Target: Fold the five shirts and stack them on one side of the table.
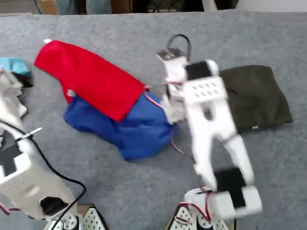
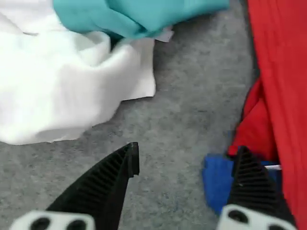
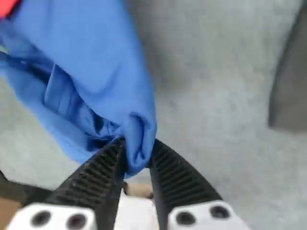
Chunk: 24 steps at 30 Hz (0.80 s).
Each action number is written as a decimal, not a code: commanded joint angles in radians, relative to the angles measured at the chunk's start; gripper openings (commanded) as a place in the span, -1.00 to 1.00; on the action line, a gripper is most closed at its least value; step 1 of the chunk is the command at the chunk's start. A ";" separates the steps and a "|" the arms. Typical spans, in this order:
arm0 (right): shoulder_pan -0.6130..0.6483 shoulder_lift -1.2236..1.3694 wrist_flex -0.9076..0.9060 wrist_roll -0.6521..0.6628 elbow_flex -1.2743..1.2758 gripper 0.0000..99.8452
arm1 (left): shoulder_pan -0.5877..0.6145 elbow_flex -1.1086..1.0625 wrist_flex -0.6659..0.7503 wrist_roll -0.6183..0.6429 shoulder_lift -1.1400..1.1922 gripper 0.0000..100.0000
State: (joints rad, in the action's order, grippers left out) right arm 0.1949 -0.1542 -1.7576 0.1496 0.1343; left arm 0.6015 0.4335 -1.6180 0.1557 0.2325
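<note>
Right wrist view: right hand (image 3: 136, 160) pinches the blue shirt (image 3: 96, 67).

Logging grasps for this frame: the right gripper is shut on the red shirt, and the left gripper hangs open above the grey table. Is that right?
Not quite. The right gripper is shut on a fold of the blue shirt, not the red shirt, as the right wrist view shows. The left gripper does hang open above the grey table.
</note>
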 commanded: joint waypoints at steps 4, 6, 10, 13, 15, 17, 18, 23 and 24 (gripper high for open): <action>-0.241 -0.298 -0.008 0.239 0.259 -0.97 | -0.312 0.079 -0.037 0.028 -0.048 -0.35; -0.305 -0.343 -0.008 0.301 0.318 -0.97 | -0.392 0.076 0.002 0.029 -0.041 -0.35; -0.364 -0.386 0.021 0.321 0.437 -0.97 | -0.493 0.031 0.120 0.060 0.012 -0.34; -0.384 -0.406 0.072 0.319 0.516 -0.97 | -0.516 0.022 0.186 0.147 0.091 -0.34; -0.390 -0.420 0.104 0.319 0.559 -0.97 | -0.518 0.033 0.215 0.180 0.161 -0.34; -0.388 -0.433 0.129 0.319 0.593 -0.97 | -0.518 0.033 0.262 0.204 0.238 -0.34; -0.388 -0.440 0.137 0.319 0.605 -0.97 | -0.518 0.033 0.284 0.210 0.276 -0.35; -0.388 -0.450 0.147 0.319 0.630 -0.97 | -0.524 0.036 0.356 0.213 0.427 -0.41; -0.388 -0.450 0.147 0.319 0.630 -0.97 | -0.519 0.050 0.358 0.213 0.442 -0.49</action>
State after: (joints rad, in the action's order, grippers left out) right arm -0.1780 -0.5823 -1.6180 0.4611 0.7618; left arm 0.0890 0.4488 -1.2850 0.3583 0.6544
